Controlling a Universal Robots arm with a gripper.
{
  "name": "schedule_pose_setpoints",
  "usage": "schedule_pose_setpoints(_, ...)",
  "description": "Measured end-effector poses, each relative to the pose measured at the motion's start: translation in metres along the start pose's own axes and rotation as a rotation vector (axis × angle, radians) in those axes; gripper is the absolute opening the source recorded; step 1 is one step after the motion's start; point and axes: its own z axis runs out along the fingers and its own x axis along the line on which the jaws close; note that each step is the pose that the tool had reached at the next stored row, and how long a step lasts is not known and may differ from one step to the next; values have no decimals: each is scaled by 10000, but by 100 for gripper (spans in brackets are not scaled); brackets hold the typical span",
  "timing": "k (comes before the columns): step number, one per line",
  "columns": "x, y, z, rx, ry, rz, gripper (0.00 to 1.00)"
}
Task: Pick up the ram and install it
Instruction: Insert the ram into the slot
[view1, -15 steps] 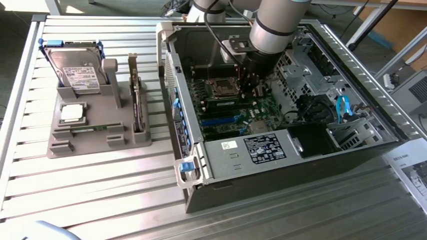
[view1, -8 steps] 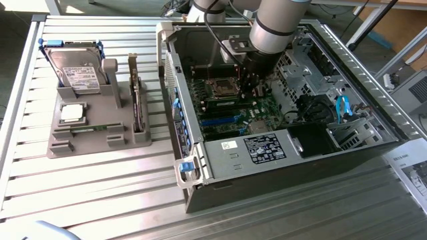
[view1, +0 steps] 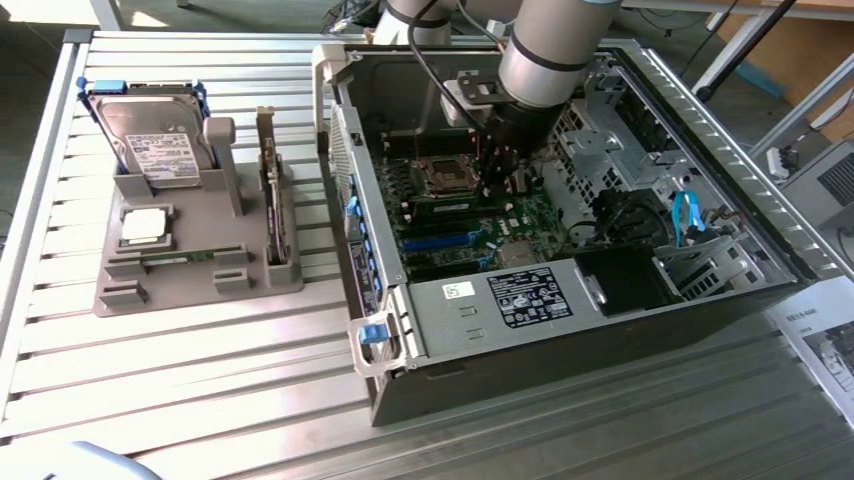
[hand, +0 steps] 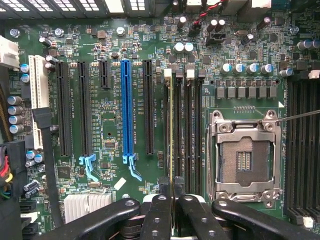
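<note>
- A robot arm (view1: 547, 50) reaches down into an open computer case (view1: 441, 330) that lies on its side on a slatted metal table (view1: 200, 400).
- In the exterior view, the gripper (view1: 498, 180) is low over the motherboard (view1: 521, 215), close to the processor socket (view1: 441, 178).
- In the wrist view, the gripper (hand: 172, 192) has its two black fingers (hand: 157, 215) pressed together on the ram (hand: 171, 130), clamping it.
- The ram appears edge-on as a thin yellow-green line running straight out from between the fingertips.
- The ram lies parallel to the bank of black memory slots (hand: 186, 130), over the side of the bank farther from the empty processor socket (hand: 245, 157).
- Whether the ram is seated in a slot or just above one cannot be told.
- On the other side of the ram from the socket stand longer expansion slots, one of them blue (hand: 127, 110).
- On the exterior view's left, well apart from the case, a grey holder (view1: 187, 270) sits on the table.
- The holder carries an upright hard drive (view1: 154, 140) with a white label and an expansion card (view1: 274, 200) standing on edge.
</note>
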Motion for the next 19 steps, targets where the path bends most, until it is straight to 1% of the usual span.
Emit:
schedule_pose_setpoints(1,1,0,-1,0,31,0,12)
schedule_pose_setpoints(2,1,0,-1,-1,45,-1,12)
schedule_pose_setpoints(6,1,0,-1,-1,48,-1,12)
schedule_pose_setpoints(9,-4,0,-1,0,90,0,12)
schedule_pose_setpoints(12,-4,0,-1,1,93,-1,12)
schedule_pose_setpoints(14,-27,1,0,1,93,-1,12)
schedule_pose_setpoints(19,-27,1,5,1,93,-1,12)
